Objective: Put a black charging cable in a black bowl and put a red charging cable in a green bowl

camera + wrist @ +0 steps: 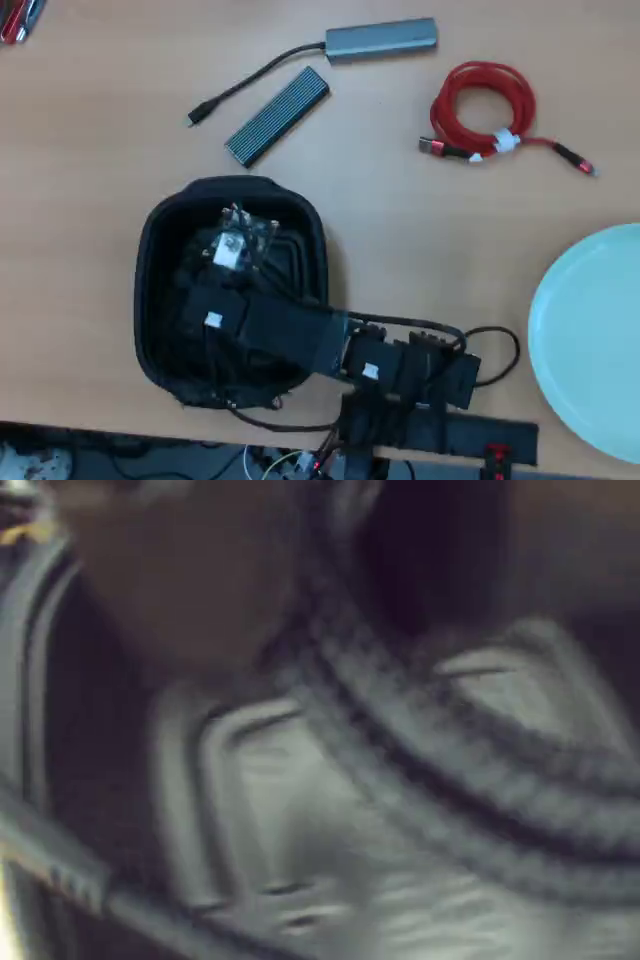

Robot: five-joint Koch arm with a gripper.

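Note:
The black bowl (148,300) stands on the table near its front edge in the overhead view. My arm reaches into it from the lower right, and my gripper (236,243) is low over its floor. The wrist view is a blurred close-up of the raised pattern on the black bowl's floor (300,840), with braided strands of the black charging cable (450,770) curving across it. Whether the jaws are open or hold the cable does not show. The red charging cable (485,108) lies coiled at the upper right. The green bowl (590,340) sits at the right edge.
A grey hub (382,40) with a short black lead and a ridged dark grey block (278,115) lie behind the black bowl. The robot's base and its wires (420,390) take up the front edge. A red item (14,20) shows at the top left corner.

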